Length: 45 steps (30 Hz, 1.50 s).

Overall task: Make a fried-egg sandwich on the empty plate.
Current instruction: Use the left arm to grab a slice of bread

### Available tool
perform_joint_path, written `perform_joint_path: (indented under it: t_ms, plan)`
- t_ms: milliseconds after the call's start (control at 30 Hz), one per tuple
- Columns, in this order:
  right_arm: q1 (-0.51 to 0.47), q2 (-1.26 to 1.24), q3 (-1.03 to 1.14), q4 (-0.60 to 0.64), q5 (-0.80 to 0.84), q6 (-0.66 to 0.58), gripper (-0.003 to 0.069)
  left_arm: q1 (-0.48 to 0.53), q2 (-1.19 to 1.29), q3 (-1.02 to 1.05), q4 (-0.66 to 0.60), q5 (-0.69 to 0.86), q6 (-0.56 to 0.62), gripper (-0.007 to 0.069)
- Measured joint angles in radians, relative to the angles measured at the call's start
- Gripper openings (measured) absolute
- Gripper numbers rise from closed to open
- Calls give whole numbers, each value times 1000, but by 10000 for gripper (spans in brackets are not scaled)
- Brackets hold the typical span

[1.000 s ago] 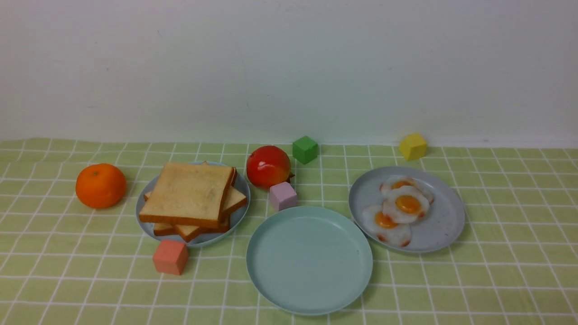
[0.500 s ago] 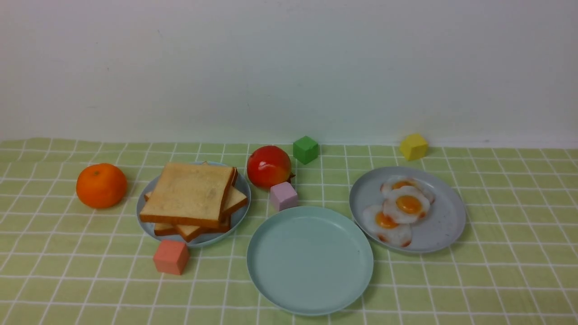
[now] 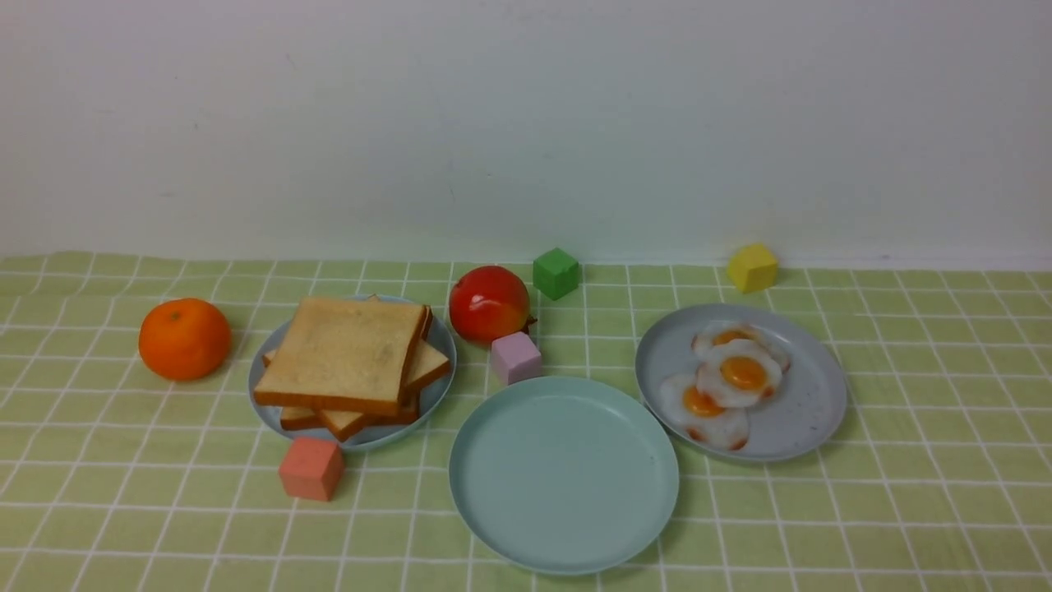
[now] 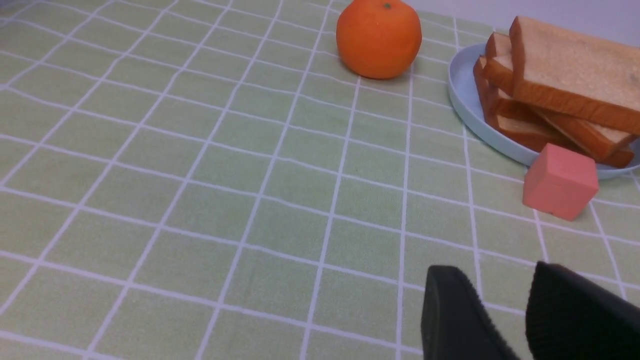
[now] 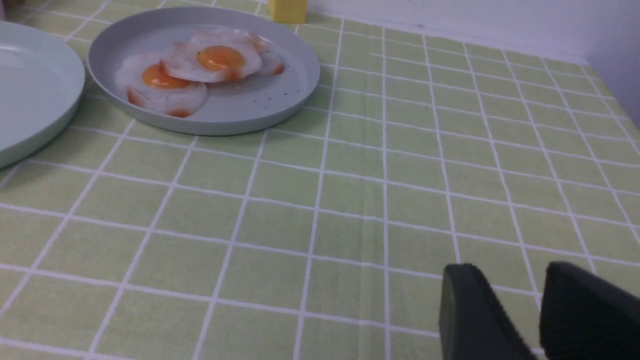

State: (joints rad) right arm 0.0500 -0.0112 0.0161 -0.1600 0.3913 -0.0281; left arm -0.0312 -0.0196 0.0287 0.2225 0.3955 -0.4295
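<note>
The empty plate [image 3: 564, 473], pale mint green, lies at the front centre and shows again as the empty plate [image 5: 30, 85] at the right wrist view's edge. Toast slices [image 3: 345, 353] are stacked on a light-blue plate [image 3: 370, 438] to its left. Three fried eggs [image 3: 742, 372] overlap on a grey plate [image 3: 801, 411] to its right. No sandwich is assembled. My left gripper [image 4: 495, 272] hovers open over bare cloth, short of the toast [image 4: 565, 75]. My right gripper [image 5: 507, 270] is open too, well short of the fried eggs [image 5: 215, 60]. Neither arm shows in the front view.
An orange [image 3: 184, 338] sits left of the toast. A red tomato [image 3: 488, 302] and a pink-lilac cube [image 3: 515, 356] stand behind the mint plate. A salmon cube [image 3: 311, 468] lies in front of the toast plate. A green cube [image 3: 555, 272] and a yellow cube [image 3: 750, 266] stand near the wall.
</note>
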Motion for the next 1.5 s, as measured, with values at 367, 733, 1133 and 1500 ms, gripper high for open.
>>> perform_joint_path:
  t_ms: [367,733,1133,1500]
  plan:
    - [0,0,10,-7,-99,0,241,0,0,0,-4,-195,0,238]
    - [0,0,10,-12,-404,0,241,0,0,0,-18,-455,0,238]
    - [0,0,10,65,-755,248,241,0,0,2,-114,-820,-211,238]
    - [0,334,-601,351,-639,352,241,0,298,-606,-148,-517,-326,238]
